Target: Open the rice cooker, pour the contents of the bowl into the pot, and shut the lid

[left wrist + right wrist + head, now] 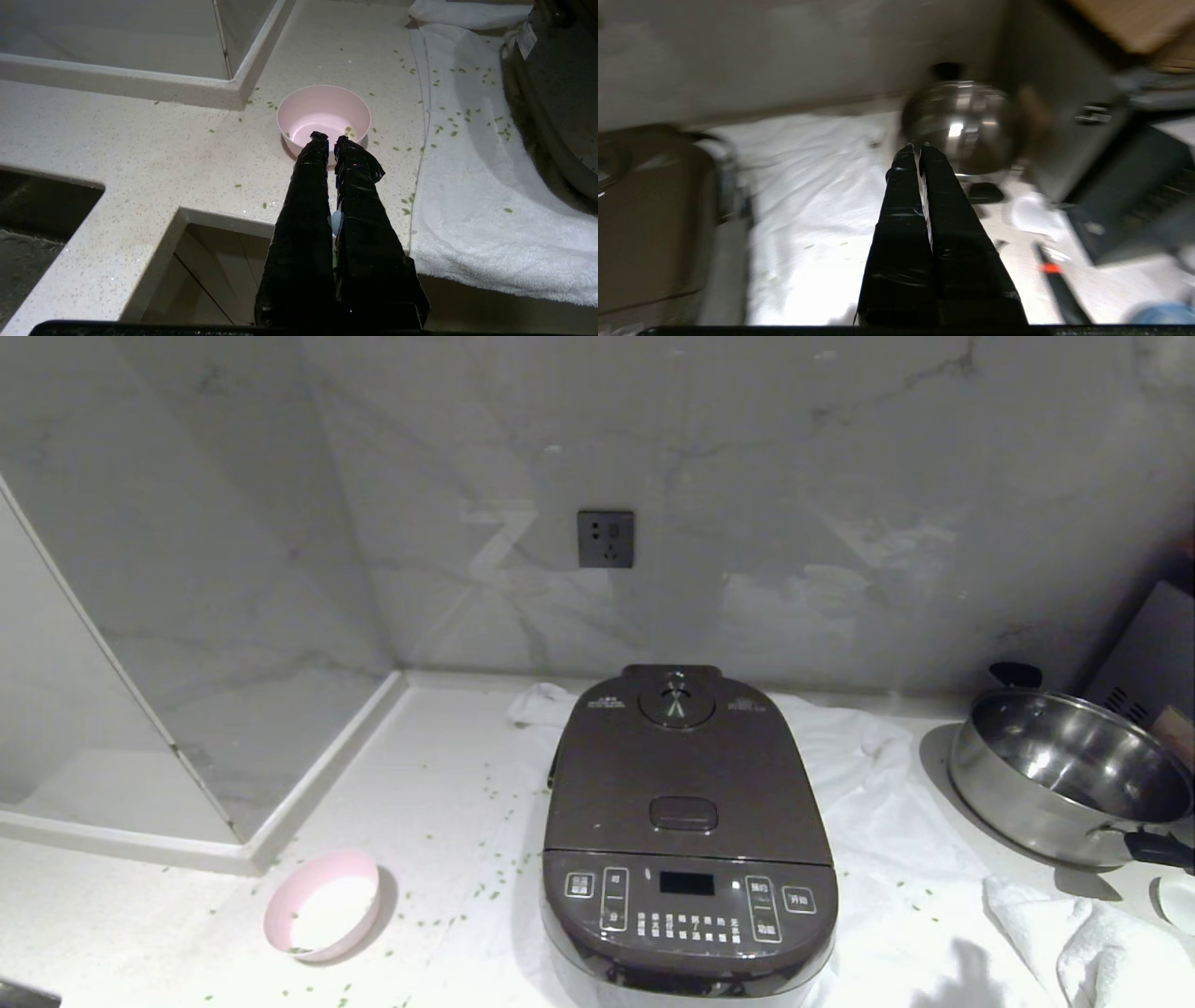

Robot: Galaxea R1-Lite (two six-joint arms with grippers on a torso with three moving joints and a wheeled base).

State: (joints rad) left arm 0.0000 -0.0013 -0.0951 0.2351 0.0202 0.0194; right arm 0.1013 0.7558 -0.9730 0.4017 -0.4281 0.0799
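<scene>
The dark brown-grey rice cooker (686,831) stands on a white towel (887,859) with its lid (686,775) down, so the pot is hidden. To its left on the counter sits the pale pink bowl (322,905), upright. Only a few green bits (348,130) lie inside the bowl (323,114). My left gripper (329,137) is shut and empty, hovering over the counter's front edge just short of the bowl. Off the cooker's right side, my right gripper (915,147) is shut and empty above the towel (817,186), pointing towards the steel pan (966,126).
Green bits (485,887) are scattered over the counter and towel. The shiny steel pan (1074,775) with black handles stands at the right, with a small white dish (1178,901) and a crumpled cloth (1083,933) near it. A wall socket (605,539) sits behind the cooker.
</scene>
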